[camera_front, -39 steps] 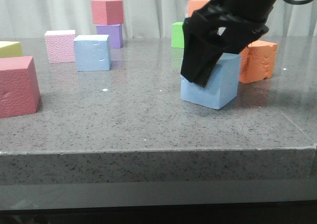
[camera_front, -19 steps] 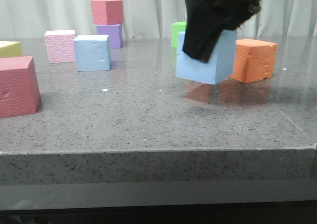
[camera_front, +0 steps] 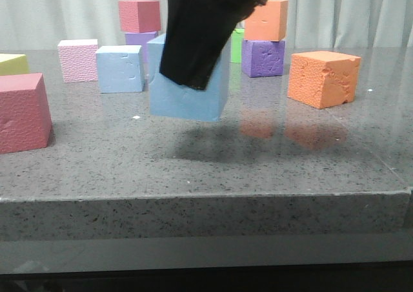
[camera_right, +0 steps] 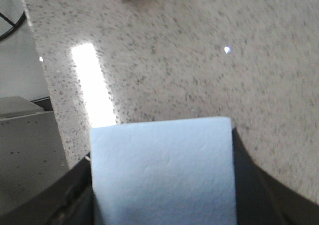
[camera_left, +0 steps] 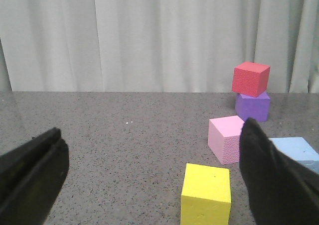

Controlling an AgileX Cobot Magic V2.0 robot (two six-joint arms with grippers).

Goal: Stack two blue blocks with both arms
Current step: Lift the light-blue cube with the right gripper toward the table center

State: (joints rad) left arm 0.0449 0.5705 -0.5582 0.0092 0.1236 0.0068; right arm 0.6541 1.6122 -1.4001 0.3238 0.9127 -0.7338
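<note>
Sky-blue foam cube (camera_front: 188, 92) clamped between jaws of black right gripper (camera_front: 193, 53), held clear of speckled grey stone bench (camera_front: 193, 169), shadow beneath. Second sky-blue foam cube (camera_front: 120, 68) resting far left on bench, just beside pink foam cube (camera_front: 78, 60). Left gripper (camera_left: 149, 177) jaws spread wide, holding nothing, above yellow foam cube (camera_left: 206, 194).

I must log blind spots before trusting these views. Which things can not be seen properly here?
- Held blue block: front view, right claw covers its upper face.
- Second blue block: left wrist view, claw finger and frame edge cut it.
- Purple cube: front view, partly behind the held block.
</note>
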